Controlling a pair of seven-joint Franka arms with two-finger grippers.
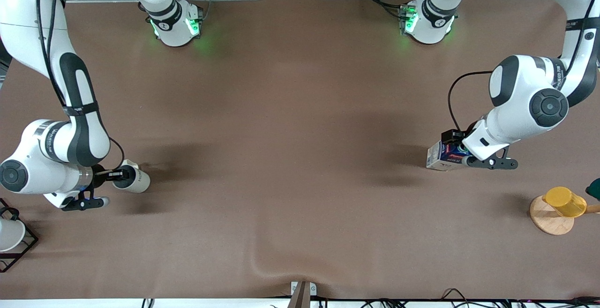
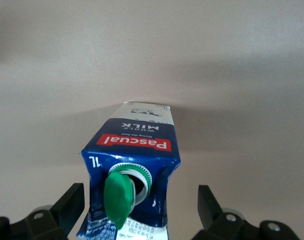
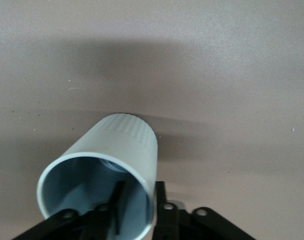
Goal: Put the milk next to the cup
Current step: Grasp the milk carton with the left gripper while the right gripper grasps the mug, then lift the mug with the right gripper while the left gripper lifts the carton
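The brown surface [image 1: 300,158] carries everything. The milk [image 1: 443,155] stands toward the left arm's end of the surface, upright, with its green cap [image 2: 118,197] facing the left end effector [image 1: 468,158]. This end effector is around the carton's top and its fingers [image 2: 67,207] are wide, apart from the carton's sides. The cup [image 1: 136,179] is toward the right arm's end, well apart from the milk. The right end effector [image 1: 123,175] is closing on its rim, one finger inside and one outside.
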